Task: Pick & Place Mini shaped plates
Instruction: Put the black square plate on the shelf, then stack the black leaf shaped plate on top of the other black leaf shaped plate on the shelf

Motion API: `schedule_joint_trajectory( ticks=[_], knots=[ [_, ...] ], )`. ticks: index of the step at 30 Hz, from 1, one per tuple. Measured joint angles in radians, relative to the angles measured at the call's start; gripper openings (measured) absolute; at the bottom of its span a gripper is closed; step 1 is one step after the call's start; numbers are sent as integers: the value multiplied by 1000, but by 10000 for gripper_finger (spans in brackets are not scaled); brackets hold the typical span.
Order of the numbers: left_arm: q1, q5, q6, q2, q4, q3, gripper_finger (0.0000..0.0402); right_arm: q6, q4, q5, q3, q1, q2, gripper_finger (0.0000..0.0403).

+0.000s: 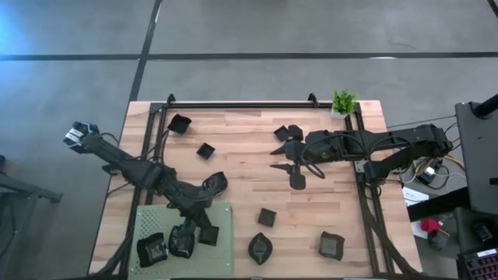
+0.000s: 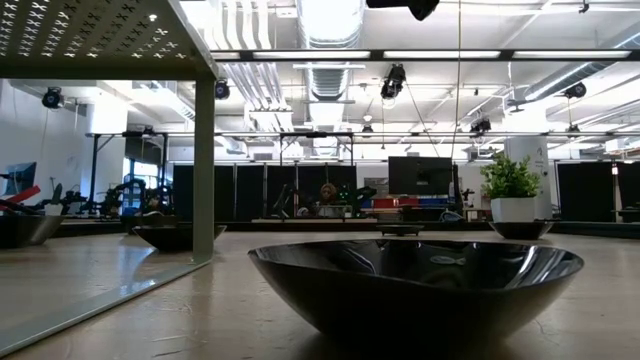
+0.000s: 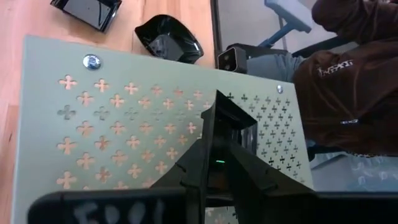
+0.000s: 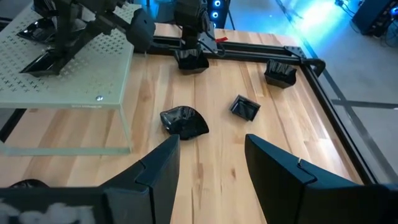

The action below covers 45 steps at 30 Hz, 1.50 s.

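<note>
Wood table (image 1: pixel 241 167) carries green perforated stand (image 1: pixel 222 257), black plates (image 1: pixel 205 151).

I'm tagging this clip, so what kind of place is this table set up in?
Probably an industrial lab or workshop: exposed silver ceiling ducts, a grey concrete floor with dark lines, and a butcher-block wooden table in a black metal frame.

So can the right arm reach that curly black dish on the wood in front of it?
Probably yes. The right arm has its jaws open, facing the leaf-like dish, with only bare tabletop between. The green stand sits off to the side.
</note>
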Motion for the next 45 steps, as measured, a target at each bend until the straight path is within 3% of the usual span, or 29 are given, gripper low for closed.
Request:
schedule_joint_trajectory(
  ticks=[6, 26, 38, 45],
  knots=[
    [0, 1, -66, 0, -10, -2, 53, -7, 0, 0, 0, 0, 0, 178],
    [2, 28, -41, -2, -8, 17, 53, -38, 0, 1, 0, 0, 0, 178],
    [30, 14, 154, -7, -17, 51, 53, -56, 0, 2, 0, 0, 0, 178],
    [118, -108, 167, -20, -70, 70, 53, -56, -26, 3, 0, -17, -36, 178]
  ],
)
